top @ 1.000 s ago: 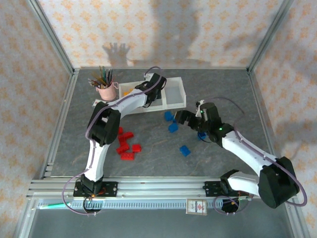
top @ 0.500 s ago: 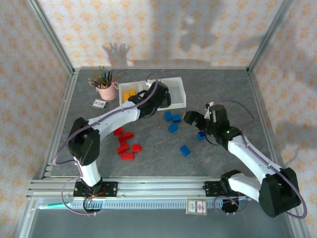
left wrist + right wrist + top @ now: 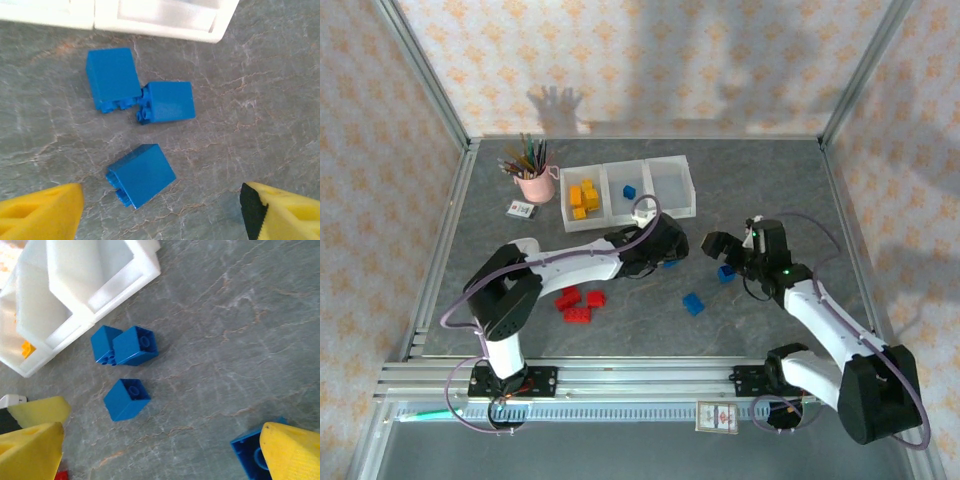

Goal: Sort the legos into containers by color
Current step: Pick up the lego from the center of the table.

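One white tray (image 3: pixel 672 186) of three bins is sitting at the far side of the table (image 3: pixel 770 190), with about four yellow bricks (image 3: pixel 583 198) lying in its left bin and a single blue brick (image 3: pixel 629 191) in the middle one. At least three red bricks (image 3: pixel 577 315) are lying loose on the left. The overhead camera is showing two loose blue bricks (image 3: pixel 693 303) in the open. The left wrist camera is showing three more (image 3: pixel 141 173) below the left gripper (image 3: pixel 160 212), two of them touching just before the tray wall. Its jaws are standing spread, gripping nothing. The right wrist camera is showing those three plus a fourth, partly behind a finger of the right gripper (image 3: pixel 160 450), whose jaws are also gaping wide and holding nothing.
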### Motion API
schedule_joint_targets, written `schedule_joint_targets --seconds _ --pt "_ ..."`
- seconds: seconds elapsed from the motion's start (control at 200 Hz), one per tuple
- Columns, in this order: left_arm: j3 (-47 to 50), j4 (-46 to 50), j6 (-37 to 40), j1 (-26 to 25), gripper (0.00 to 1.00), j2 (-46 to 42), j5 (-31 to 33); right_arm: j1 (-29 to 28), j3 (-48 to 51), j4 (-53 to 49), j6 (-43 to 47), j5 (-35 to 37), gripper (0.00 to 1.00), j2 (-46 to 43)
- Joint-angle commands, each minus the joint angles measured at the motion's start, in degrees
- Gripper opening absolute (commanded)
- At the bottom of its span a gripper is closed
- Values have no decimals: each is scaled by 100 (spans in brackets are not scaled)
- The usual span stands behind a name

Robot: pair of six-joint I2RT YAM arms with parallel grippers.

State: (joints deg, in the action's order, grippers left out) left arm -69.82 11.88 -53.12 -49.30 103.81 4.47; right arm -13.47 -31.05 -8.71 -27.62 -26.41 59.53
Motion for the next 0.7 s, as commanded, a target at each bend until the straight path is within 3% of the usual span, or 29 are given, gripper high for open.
schedule_joint_targets --seconds 0.0,0.39,0.696 --pt "-209 -120 -262 -18 84 441 97 261 71 3 161 -269 100 26" --pt "-914 120 -303 -62 82 1467 310 506 107 10 293 -435 100 47" --pt "-1172 377 -294 -71 67 1796 599 515 120 89 297 -531 100 94"
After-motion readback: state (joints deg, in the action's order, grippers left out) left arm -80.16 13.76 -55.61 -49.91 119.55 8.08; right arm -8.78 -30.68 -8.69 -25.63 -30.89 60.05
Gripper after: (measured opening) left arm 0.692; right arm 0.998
